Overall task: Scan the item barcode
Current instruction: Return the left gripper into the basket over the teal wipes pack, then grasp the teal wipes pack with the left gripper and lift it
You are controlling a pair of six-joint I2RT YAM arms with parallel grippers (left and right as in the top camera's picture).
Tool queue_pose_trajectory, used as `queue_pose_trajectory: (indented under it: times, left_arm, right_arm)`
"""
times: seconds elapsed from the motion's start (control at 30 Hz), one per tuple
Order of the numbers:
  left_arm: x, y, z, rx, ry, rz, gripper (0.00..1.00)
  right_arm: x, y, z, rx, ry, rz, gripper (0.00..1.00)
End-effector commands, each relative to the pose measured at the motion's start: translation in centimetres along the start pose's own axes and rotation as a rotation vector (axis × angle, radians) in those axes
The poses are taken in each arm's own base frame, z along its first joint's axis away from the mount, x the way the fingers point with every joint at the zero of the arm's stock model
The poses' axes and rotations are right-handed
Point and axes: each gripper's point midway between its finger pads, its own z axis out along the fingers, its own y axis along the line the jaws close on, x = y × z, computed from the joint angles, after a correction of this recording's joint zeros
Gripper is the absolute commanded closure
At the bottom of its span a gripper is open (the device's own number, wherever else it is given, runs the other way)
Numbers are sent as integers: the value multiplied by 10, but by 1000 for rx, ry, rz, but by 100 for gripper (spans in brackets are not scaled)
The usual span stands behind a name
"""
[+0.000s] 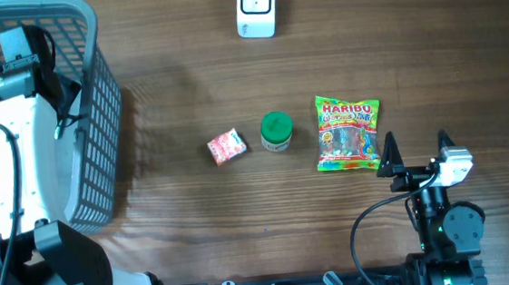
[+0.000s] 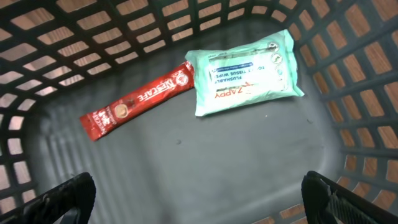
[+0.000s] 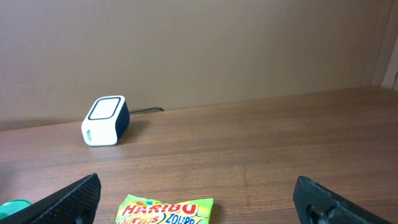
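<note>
The Haribo bag lies flat on the wooden worktop, right of centre. Its printed front faces up: bright green at the top, red lettering, and multicoloured sweets pictured below. Just beside its right edge the right claw stands with its jaws spread wide, holding nothing and clear of the bag. To the bag's left is a green-lidded jar, upright, and further left a small red-and-white box, with each of the three apart from the others. The white barcode scanner sits at the far edge of the worktop, well apart from all three. The right wrist view shows only the bag's top strip and adds the scanner's side: a dark body under a white face, with a cable running off behind it. Far left, the left arm reaches into a grey plastic basket. The left wrist view shows the basket's floor, where a red Nescafé stick touches a pale green wipes pack. Above them the left claw hangs fully open and empty.
</note>
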Motion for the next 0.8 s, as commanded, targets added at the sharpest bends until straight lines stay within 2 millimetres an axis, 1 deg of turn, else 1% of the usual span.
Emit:
queue_pose_trajectory:
  times: [0.0, 0.13, 0.2, 0.27, 0.33, 0.37, 0.43, 0.47, 0.57, 0.63, 0.67, 0.77]
  left_arm:
    - [5, -1, 13, -1, 2, -4, 0]
    - [6, 2, 32, 13, -2, -41, 0]
    - [0, 1, 40, 48, 0, -80, 0]
    - [-8, -5, 45, 110, 12, -111, 0]
    - [-16, -15, 53, 183, 15, -58, 0]
    - [-18, -16, 57, 185, 10, -41, 0]
    - [-17, -20, 69, 182, 8, 9, 0]
    - [-14, -23, 80, 176, 15, 32, 0]
    - [-5, -37, 108, 189, 27, 168, 0]
    - [-11, -49, 125, 210, -40, 409, 0]
    - [-17, -55, 129, 219, -77, 501, 0]
    - [-24, -67, 128, 258, -139, 651, 0]
  right_arm:
    - [-1, 3, 0, -17, -6, -14, 0]
    - [-1, 3, 0, -17, -6, -14, 0]
    - [-1, 3, 0, -17, -6, -14, 0]
    - [-1, 3, 0, -17, -6, -14, 0]
    - [-1, 3, 0, -17, -6, -14, 0]
    - [-1, 3, 0, -17, -6, -14, 0]
    - [-1, 3, 0, -17, -6, -14, 0]
    - [-1, 3, 0, -17, -6, -14, 0]
    - [-1, 3, 0, -17, -6, -14, 0]
    - [-1, 3, 0, -17, -6, -14, 0]
    - [-1, 3, 0, -17, -6, -14, 0]
    - [-1, 3, 0, -17, -6, -14, 0]
